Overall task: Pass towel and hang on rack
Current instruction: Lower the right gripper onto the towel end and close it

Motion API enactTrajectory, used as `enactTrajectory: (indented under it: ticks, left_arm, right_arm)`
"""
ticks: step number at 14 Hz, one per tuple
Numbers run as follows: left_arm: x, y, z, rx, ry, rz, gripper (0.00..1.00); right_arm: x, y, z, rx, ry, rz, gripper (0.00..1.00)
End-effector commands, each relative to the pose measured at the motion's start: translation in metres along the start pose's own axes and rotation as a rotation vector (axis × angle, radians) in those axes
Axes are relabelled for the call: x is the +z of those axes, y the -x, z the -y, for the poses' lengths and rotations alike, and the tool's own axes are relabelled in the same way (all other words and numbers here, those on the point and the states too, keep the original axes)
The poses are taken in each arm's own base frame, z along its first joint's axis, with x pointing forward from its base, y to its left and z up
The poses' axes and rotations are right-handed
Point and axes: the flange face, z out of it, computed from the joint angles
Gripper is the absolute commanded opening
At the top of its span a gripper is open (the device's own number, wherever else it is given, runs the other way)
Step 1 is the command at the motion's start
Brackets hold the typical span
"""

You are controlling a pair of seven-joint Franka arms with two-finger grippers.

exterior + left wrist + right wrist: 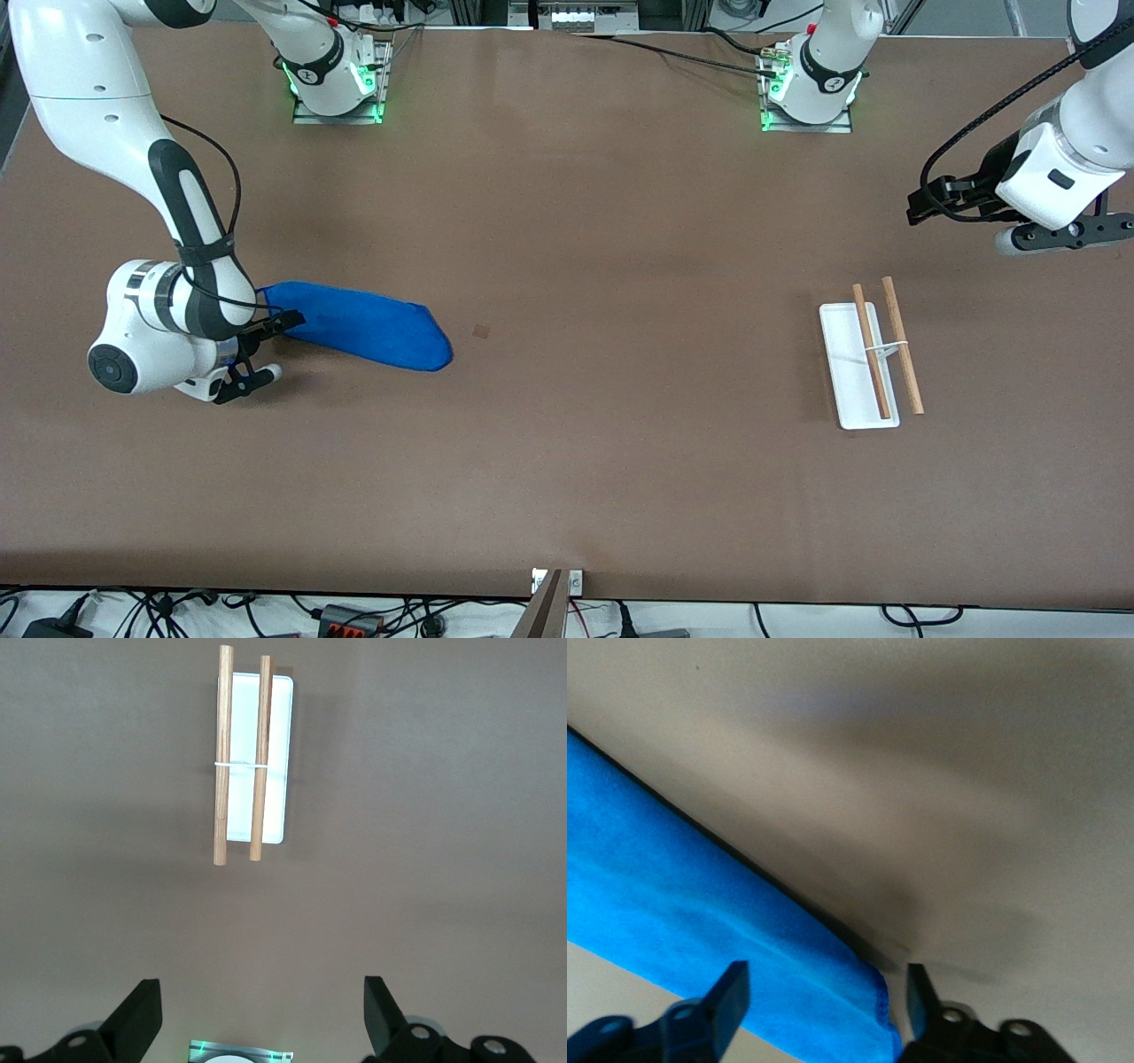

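Brown table (567,461) is seen spanning the whole scene. At the right arm's end, the blue towel (368,326) is laid flat in an elongated fold; its end is placed between the spread fingers of the right gripper (257,354), which is lowered to the surface with jaws not closed on the cloth. At the left arm's end, the rack (864,365) is stood on its white base. The left gripper (261,1019) is held above the table near the rack, fingers apart and empty.
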Motion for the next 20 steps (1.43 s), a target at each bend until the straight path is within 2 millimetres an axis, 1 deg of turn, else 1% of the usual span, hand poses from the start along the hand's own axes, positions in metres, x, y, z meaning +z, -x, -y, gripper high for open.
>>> enactTrajectory:
  ticks: [1, 4, 9, 14, 16, 19, 20]
  left_arm:
    - [-0.0056, -0.0042, -0.0004, 0.020, 0.015, 0.006, 1.00]
    - [-0.0055, -0.0041, -0.0003, 0.020, 0.015, 0.007, 1.00]
    - [-0.0055, -0.0042, 0.0003, 0.019, 0.017, 0.008, 1.00]
    - [-0.0055, -0.0041, -0.0003, 0.020, 0.015, 0.007, 1.00]
    - [-0.0055, -0.0042, 0.0003, 0.026, 0.017, 0.008, 1.00]
    - [-0.0056, -0.0046, 0.0020, 0.036, 0.017, 0.008, 1.00]
    - [-0.0056, -0.0044, 0.0011, 0.037, 0.017, 0.008, 1.00]
  right_arm:
    - [-0.0009, 0.0020, -0.0090, -0.005, -0.026, -0.007, 0.71]
    - [-0.0011, 0.0069, -0.0173, 0.010, -0.035, -0.006, 0.68]
    - [0.0002, 0.0101, -0.0151, 0.016, -0.052, 0.021, 0.59]
    - [0.0030, 0.0096, -0.0125, 0.018, -0.086, 0.014, 0.57]
    - [0.0030, 0.0096, -0.0125, 0.020, -0.086, 0.015, 0.43]
    - [0.0041, 0.0090, -0.0118, 0.017, -0.086, 0.016, 0.15]
    - [0.0034, 0.0084, -0.0111, 0.015, -0.083, 0.016, 0.03]
